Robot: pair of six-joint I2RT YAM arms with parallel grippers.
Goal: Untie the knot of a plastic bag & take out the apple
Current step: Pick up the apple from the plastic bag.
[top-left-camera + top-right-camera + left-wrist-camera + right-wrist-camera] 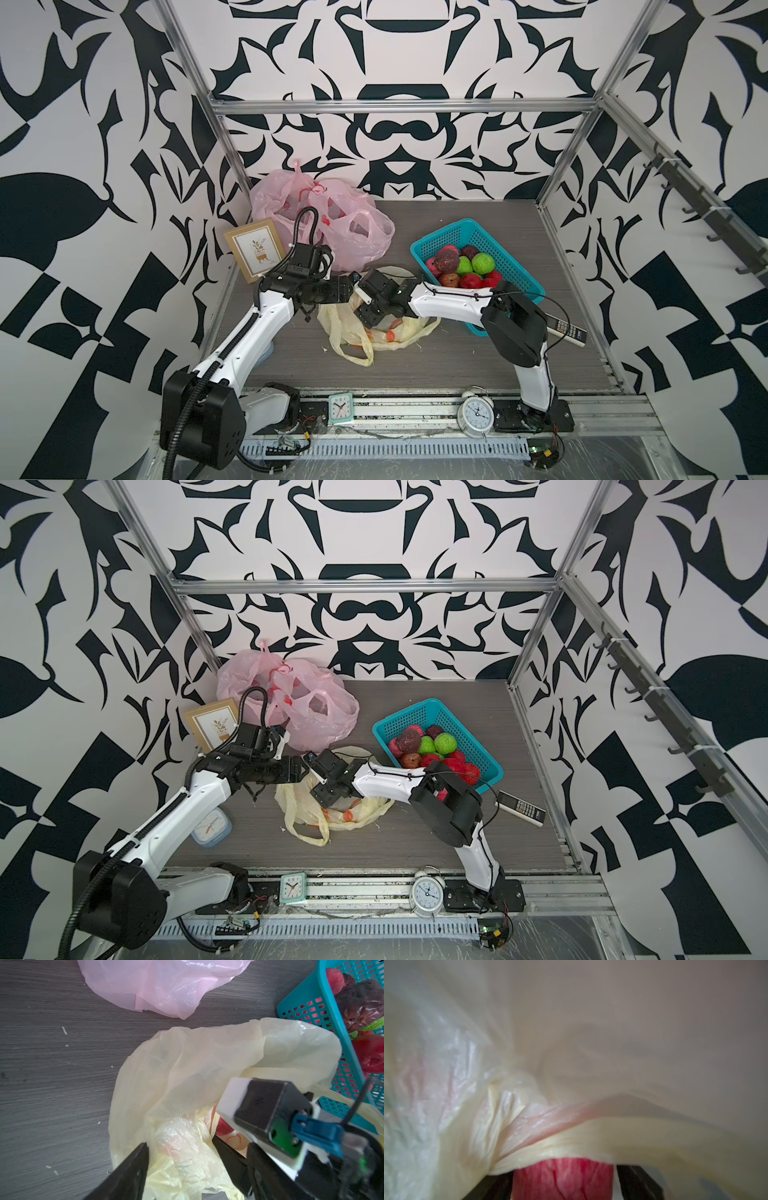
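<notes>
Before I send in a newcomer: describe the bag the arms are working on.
On the grey table, beside the blue fruit basket, a crumpled bag lies where the left arm and right arm meet. It is pale yellow; the pink bags behind it sit by the wall.

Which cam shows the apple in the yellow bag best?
Right wrist: apple close up, red skin clear, partly under the bag rim. Left wrist shows only a red sliver. In both top views the right arm mostly hides it.
</notes>
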